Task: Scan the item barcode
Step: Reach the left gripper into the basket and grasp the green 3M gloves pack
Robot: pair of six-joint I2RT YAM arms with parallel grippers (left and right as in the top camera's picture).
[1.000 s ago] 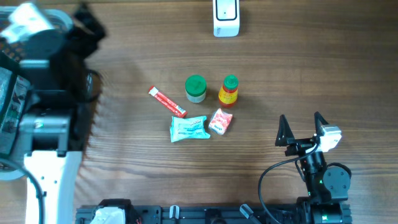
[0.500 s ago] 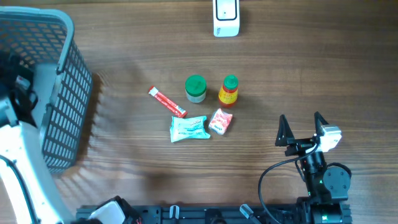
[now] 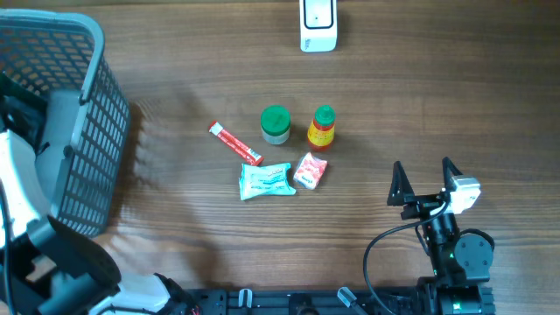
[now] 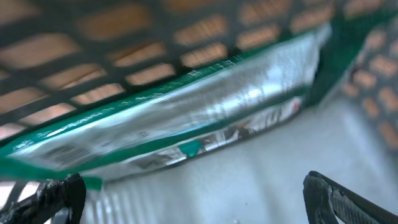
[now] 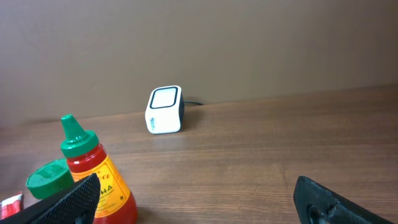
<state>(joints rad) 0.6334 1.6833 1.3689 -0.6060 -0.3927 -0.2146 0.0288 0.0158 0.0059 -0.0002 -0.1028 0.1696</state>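
Observation:
The white barcode scanner point(image 3: 318, 24) stands at the table's far edge, and it also shows in the right wrist view as the scanner point(image 5: 165, 110). Mid-table lie a red stick pack point(image 3: 234, 143), a green-lidded jar point(image 3: 276, 124), a red sauce bottle point(image 3: 322, 128), a teal packet point(image 3: 265, 180) and a pink packet point(image 3: 310, 170). My right gripper point(image 3: 426, 179) rests open to their right, with nothing between its jaws. My left gripper point(image 4: 199, 208) is open inside the basket, just below a silver-and-green packet point(image 4: 186, 118) and not touching it.
A grey mesh basket point(image 3: 101, 131) fills the left side of the table. My white left arm point(image 3: 26, 219) runs from the near-left corner up to the basket. The right arm's base and cable point(image 3: 455, 262) sit at the near right edge.
The left arm, which covered the basket's far-left part a second ago, has swung toward the near-left corner, uncovering the basket. The right arm and the table items have not moved.

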